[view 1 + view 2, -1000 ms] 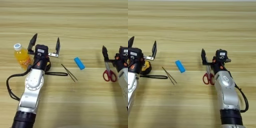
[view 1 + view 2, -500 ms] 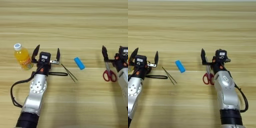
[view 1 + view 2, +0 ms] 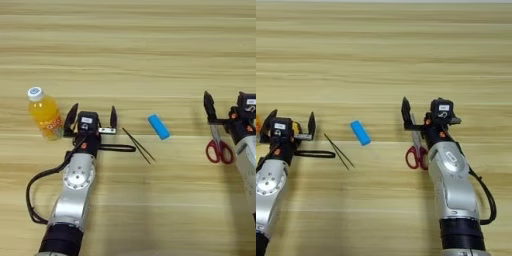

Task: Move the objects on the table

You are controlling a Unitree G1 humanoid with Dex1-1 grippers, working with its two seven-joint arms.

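Silver-grey forearms come up from the bottom edge of the frame on both sides, so those are nearest. Going up the picture, the left gripper (image 3: 92, 119) sits left of centre with its two black fingers spread wide and nothing between them. It's parked right over the tape measure (image 3: 295, 129), whose yellow body mostly hides behind the gripper; the black strap (image 3: 117, 148) trails out to the right along the wood. My guess is the wide-open stance is there because it's lining up on the tape measure, but that's a read, not a fact.

Just right of the strap lie the thin black tweezers (image 3: 139, 145), slanting down to the right, and past them the blue block (image 3: 158, 126), near but not touching.

Over on the right, the right gripper (image 3: 426, 114) hangs above the red-handled scissors (image 3: 416, 152). I can only make out one finger clearly, so can't tell how open it is. Doesn't look like it's got hold of anything.

At far left, the orange-juice bottle (image 3: 44, 113) stands upright just beside the left gripper. The table (image 3: 130, 45) runs bare above all that.
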